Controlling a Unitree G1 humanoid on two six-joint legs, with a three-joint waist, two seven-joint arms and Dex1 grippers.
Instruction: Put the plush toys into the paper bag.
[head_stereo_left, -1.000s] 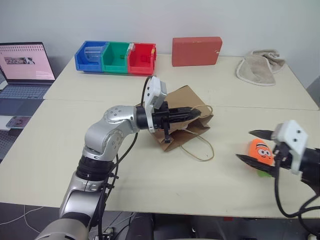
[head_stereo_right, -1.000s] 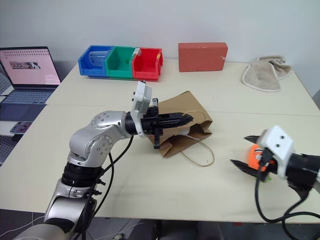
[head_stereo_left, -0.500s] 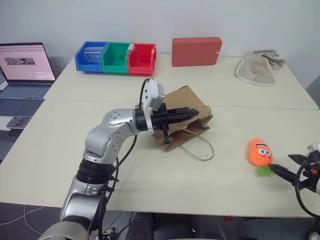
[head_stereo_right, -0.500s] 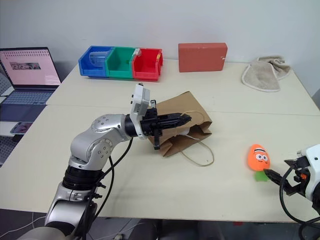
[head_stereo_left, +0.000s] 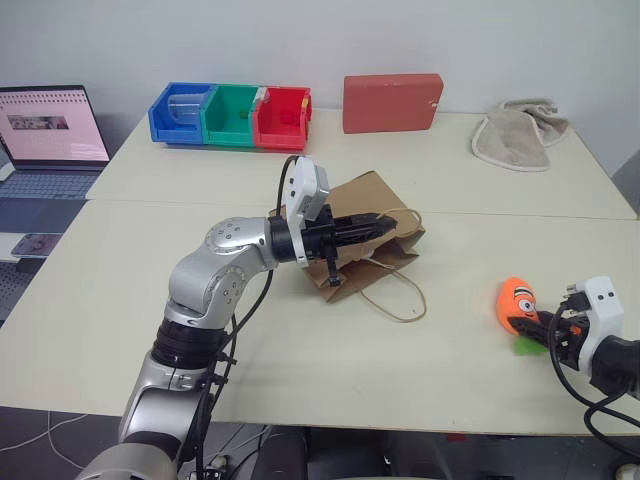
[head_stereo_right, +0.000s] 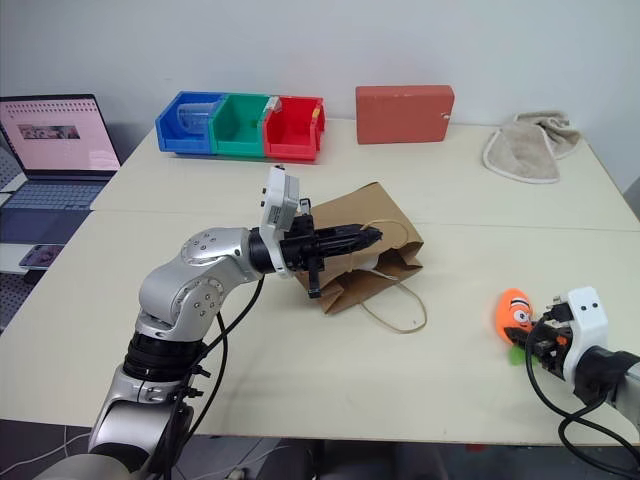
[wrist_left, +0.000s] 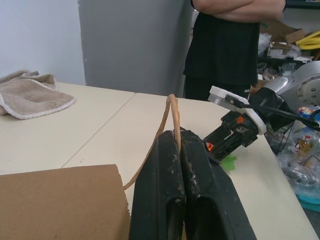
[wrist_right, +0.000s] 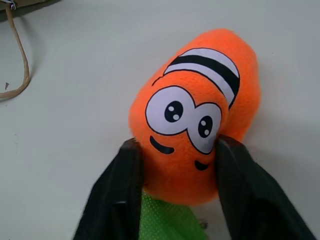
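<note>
The brown paper bag (head_stereo_left: 362, 196) lies tilted on the table's middle. My left gripper (head_stereo_left: 388, 226) is shut on its twine handle (wrist_left: 173, 117) and holds the bag's mouth up. The orange carrot plush toy (head_stereo_left: 517, 299), with a cartoon face and green leaves, lies near the table's right front. My right gripper (wrist_right: 175, 150) is at its leaf end, with one black finger (wrist_right: 122, 187) pressed against each side of the lower body (wrist_right: 200, 125).
At the back of the table stand a red box (head_stereo_left: 393, 102), a beige towel (head_stereo_left: 518, 136) and blue, green and red bins (head_stereo_left: 232, 115). A laptop (head_stereo_left: 50, 128) sits far left. A person (wrist_left: 230, 40) stands beyond the table's right end.
My right gripper has swung out to the right and dropped low, then come back onto the carrot and closed on its sides. The left arm and bag have kept still.
</note>
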